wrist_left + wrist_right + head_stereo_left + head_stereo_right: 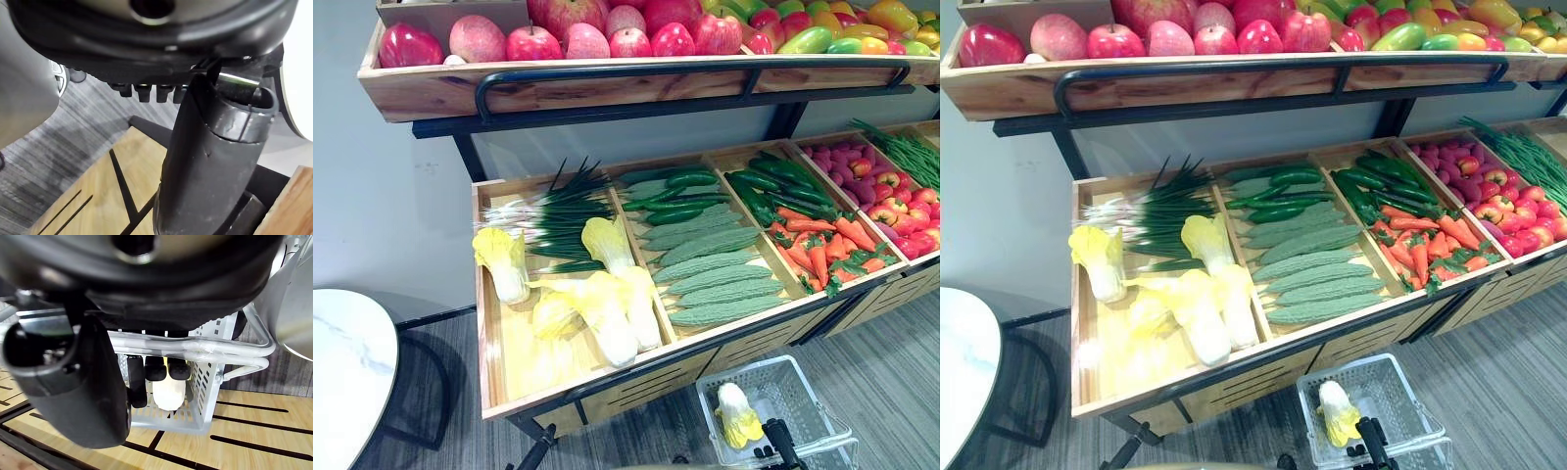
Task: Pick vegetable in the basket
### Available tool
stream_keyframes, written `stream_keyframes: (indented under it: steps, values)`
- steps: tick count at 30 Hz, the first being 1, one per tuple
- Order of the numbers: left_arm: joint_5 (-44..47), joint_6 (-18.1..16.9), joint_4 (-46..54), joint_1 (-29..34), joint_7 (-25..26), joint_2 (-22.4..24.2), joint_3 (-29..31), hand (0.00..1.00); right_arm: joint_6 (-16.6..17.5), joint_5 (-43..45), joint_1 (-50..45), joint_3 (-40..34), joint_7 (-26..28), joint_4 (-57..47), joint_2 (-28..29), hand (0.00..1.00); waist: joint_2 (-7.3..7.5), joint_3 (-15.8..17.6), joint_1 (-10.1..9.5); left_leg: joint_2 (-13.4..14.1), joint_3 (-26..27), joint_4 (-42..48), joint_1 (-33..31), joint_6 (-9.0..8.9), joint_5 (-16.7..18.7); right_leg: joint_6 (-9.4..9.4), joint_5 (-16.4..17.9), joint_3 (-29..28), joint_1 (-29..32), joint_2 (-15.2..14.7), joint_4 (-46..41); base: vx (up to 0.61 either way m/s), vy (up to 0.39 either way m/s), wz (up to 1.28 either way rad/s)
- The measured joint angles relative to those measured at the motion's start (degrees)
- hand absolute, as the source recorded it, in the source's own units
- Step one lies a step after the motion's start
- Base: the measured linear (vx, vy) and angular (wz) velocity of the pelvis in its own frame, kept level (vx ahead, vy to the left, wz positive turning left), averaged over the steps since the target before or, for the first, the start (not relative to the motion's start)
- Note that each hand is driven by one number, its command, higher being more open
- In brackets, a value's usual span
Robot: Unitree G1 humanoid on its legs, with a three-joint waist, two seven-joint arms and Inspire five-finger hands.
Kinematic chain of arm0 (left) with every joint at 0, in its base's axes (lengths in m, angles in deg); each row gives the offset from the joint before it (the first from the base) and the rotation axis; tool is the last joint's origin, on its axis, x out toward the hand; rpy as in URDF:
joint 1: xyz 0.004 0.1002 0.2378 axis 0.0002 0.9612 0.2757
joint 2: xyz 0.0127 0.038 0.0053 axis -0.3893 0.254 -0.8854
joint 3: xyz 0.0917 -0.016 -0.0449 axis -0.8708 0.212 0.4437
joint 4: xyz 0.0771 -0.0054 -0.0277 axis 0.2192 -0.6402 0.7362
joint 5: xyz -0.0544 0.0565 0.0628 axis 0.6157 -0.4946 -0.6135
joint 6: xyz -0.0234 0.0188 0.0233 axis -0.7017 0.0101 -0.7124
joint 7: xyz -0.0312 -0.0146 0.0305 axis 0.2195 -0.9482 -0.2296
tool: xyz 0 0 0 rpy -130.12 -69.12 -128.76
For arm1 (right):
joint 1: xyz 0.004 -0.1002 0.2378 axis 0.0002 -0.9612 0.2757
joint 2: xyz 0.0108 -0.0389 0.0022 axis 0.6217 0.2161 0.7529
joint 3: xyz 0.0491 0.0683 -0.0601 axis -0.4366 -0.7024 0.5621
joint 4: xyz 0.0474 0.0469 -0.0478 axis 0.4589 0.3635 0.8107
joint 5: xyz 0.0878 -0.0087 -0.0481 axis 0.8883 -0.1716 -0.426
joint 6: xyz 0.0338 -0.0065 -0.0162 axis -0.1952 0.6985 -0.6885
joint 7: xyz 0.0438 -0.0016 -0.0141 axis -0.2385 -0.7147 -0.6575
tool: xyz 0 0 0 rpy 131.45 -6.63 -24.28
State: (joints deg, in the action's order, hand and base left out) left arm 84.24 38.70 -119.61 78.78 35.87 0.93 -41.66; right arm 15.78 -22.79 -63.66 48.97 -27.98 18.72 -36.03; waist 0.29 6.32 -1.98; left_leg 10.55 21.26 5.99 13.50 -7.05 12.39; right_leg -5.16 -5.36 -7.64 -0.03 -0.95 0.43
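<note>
A grey plastic basket [803, 377] hangs low in front of the wooden produce stand, right of centre. One pale yellow-white napa cabbage [737, 413] lies inside it. My right hand [781, 441] is above the basket's near edge. In the right wrist view its fingers [146, 374] curl over the basket's metal handle [210, 350], and the cabbage [168, 391] shows below them. More napa cabbages [607, 304] lie in the stand's left bin. My left hand [210, 166] hangs beside the stand's wooden front panel [98, 196], fingers relaxed and holding nothing.
The stand's lower shelf holds green onions [558, 211], cucumbers [675, 196], bitter gourds [715, 279] and carrots [822, 245]. An upper shelf with apples [587, 39] overhangs the back. A round white table [347, 372] stands at the left.
</note>
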Motion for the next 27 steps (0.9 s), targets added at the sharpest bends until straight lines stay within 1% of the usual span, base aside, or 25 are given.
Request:
stream_keyframes:
  steps: [2,4,7,8,9,10,11,12,13,14,15,16,17,18,19,20,21,22,24,27]
  values:
    - [-1.08,-0.03,0.0,-0.47,-0.24,-0.45,-1.38,1.0,0.21,0.01,-0.01,0.03,0.0,0.02,0.12,0.0,-0.03,-0.06,0.03,0.13,0.54,-0.62,0.6,-0.25,-0.16,0.09,0.22,-0.32,0.01,0.31,-0.28,0.01,0.002,-0.09]
    - [-2.36,0.04,0.0,-1.18,-0.4,-0.46,-1.5,1.0,0.16,0.05,-0.01,-0.01,0.02,0.03,0.13,0.0,0.02,-0.08,0.22,0.38,1.16,-0.8,0.94,-0.33,-0.2,0.26,0.56,-0.61,0.13,0.58,-0.75,0.0,0.004,-0.13]
    - [-5.91,0.31,0.02,-1.96,-0.98,-0.43,-1.59,1.0,-0.61,0.03,-0.01,-0.18,0.77,-0.01,0.15,0.0,-0.24,-0.25,1.18,1.46,2.41,-0.49,1.57,-0.83,0.07,0.77,2.14,-1.38,1.07,1.94,-2.92,0.01,-0.007,-0.16]
    - [-6.6,0.33,0.14,-2.1,-1.39,-0.57,-1.32,1.0,-1.2,-0.01,0.09,-0.16,1.25,-0.02,0.54,0.0,0.27,-0.26,1.14,1.69,2.42,2.14,1.28,-1.36,0.43,1.3,3.05,-2.16,1.89,2.61,-3.98,0.02,-0.022,-0.32]
    - [-6.6,0.4,0.32,-2.26,-1.46,-0.95,-0.73,1.0,-1.71,-0.2,0.32,-0.03,1.4,0.21,0.54,0.0,0.61,0.09,0.99,2.1,0.88,7.29,-0.65,-0.47,0.75,1.62,3.35,-3.46,2.27,3.01,-5.19,0.04,-0.067,-0.53]
    - [-6.51,0.44,0.36,-1.98,-1.4,-1.2,0.21,1.0,-2.01,-1.11,0.34,0.34,1.89,0.3,0.48,0.0,1.38,0.07,0.92,2.29,-1.95,14.01,-3.58,1.68,1.12,1.72,3.76,-5.01,3.02,3.07,-6.96,0.03,-0.087,-0.63]
    - [-6.43,0.45,0.3,-1.75,-1.31,-1.19,0.94,1.0,-2.05,-1.76,0.44,0.64,2.3,0.21,0.36,0.0,1.97,0.06,0.8,2.25,-4.25,18.75,-5.66,3.22,1.15,2.04,4.21,-6.24,3.27,3.17,-8.2,0.01,-0.087,-0.99]
    - [-6.09,0.31,-0.04,-0.84,-1.15,-0.93,1.33,1.0,-2.02,-2.68,0.78,1.6,2.75,0.46,-0.37,0.0,1.88,0.47,0.18,1.36,-9.23,24.05,-8.08,5.59,2.39,2.27,4.79,-9.3,4.22,3.6,-10.04,-0.03,0.002,-1.3]
    - [-5.03,-0.08,-0.39,0.34,-1.11,0.06,1.38,1.0,-2.07,-3.72,1.64,2.59,2.75,1.39,-1.83,0.0,0.35,0.57,-0.24,-0.14,-13.86,23.06,-8.25,6.39,5.23,2.26,4.75,-12.09,4.61,5.2,-10.31,-0.05,0.046,-1.33]
    - [-3.83,-0.13,-0.83,0.38,-1.14,0.2,0.99,1.0,-2.1,-3.79,2.13,2.64,2.74,2.11,-2.24,0.0,-0.3,0.71,-0.38,-0.76,-15.34,21.24,-8.28,7.24,5.82,2.01,4.57,-13.18,5.0,6.01,-10.54,-0.07,0.097,-1.22]
    - [-2.69,-0.4,-1.21,0.38,-1.13,0.2,0.92,1.0,-2.15,-3.79,2.8,2.68,2.59,3.3,-2.32,0.0,-0.54,0.72,-0.5,-1.26,-15.95,16.86,-6.1,6.79,6.36,1.77,4.49,-14.83,6.14,7.36,-11.19,-0.06,0.069,-0.79]
    - [-2.23,-0.68,-1.24,0.17,-1.23,0.04,0.91,1.0,-2.26,-3.73,3.03,2.87,2.56,3.26,-2.32,0.0,-0.78,0.56,0.01,-1.56,-15.68,12.56,-5.0,6.15,6.68,1.56,4.32,-15.08,7.71,7.65,-11.27,-0.08,0.045,-0.55]
    - [-2.23,-0.74,-1.26,-0.39,-1.24,-0.13,0.87,1.0,-2.3,-3.64,3.15,2.86,2.52,3.27,-2.33,0.0,-0.55,0.74,0.4,-1.79,-15.28,10.85,-4.97,5.62,6.84,1.5,4.27,-14.88,8.53,7.44,-11.39,-0.09,0.03,-0.15]
    - [-2.1,-0.87,-1.56,-1.87,-1.24,-0.23,0.86,1.0,-2.31,-3.57,3.42,2.66,2.37,3.42,-2.46,0.0,-0.36,1.31,0.74,-1.96,-14.09,8.06,-4.98,2.98,6.98,1.16,4.05,-14.7,10.23,7.16,-12.25,-0.09,0.053,-0.25]
    - [-1.59,-0.85,-1.58,-2.15,-0.96,-0.48,0.96,1.0,-2.23,-3.67,3.66,2.61,2.24,3.5,-2.45,0.0,-0.32,2.22,0.38,-2.44,-12.78,7.61,-4.77,3.08,6.77,1.09,4.01,-14.69,11.09,6.61,-13.17,-0.06,0.064,-0.33]
    - [-1.13,-0.66,-1.85,-2.12,-0.45,-0.57,0.95,1.0,-2.19,-3.91,3.69,2.61,2.24,3.48,-2.56,0.0,-0.13,2.26,0.47,-2.63,-12.31,7.34,-4.32,3.12,6.74,0.96,3.93,-14.55,11.05,6.42,-13.38,-0.02,0.067,-0.33]
    - [-0.78,-0.53,-1.98,-1.99,-0.24,-0.57,0.94,1.0,-2.12,-4.0,3.64,2.61,2.23,3.48,-2.58,0.0,-0.25,2.25,0.67,-2.7,-12.12,7.17,-4.06,3.12,6.73,0.77,3.82,-14.47,11.04,6.43,-13.45,0.01,0.049,-0.19]
    - [-0.12,-0.53,-2.43,-1.99,-0.07,-0.55,0.87,1.0,-1.95,-4.08,3.57,2.61,2.21,3.49,-2.65,0.0,-0.74,2.38,0.85,-2.64,-11.55,6.76,-3.52,3.06,6.7,0.55,3.69,-14.35,11.04,6.6,-13.5,0.05,0.071,-0.22]
    - [0.26,-0.64,-2.85,-1.98,-0.03,-0.43,0.66,1.0,-1.79,-4.61,3.56,2.64,2.17,3.55,-2.86,0.0,-0.97,2.51,0.79,-2.7,-10.78,5.81,-2.45,2.5,6.29,0.25,3.46,-14.28,11.01,7.07,-13.54,0.06,0.051,-0.19]
    - [0.12,-1.38,-3.07,-2.01,-0.14,-0.23,0.64,1.0,-1.7,-4.53,3.52,2.84,2.08,4.7,-3.5,0.0,-1.13,2.54,0.86,-2.41,-10.81,5.3,-1.98,2.21,5.6,0.18,3.36,-14.06,11.17,7.54,-13.54,0.05,0.012,-0.04]
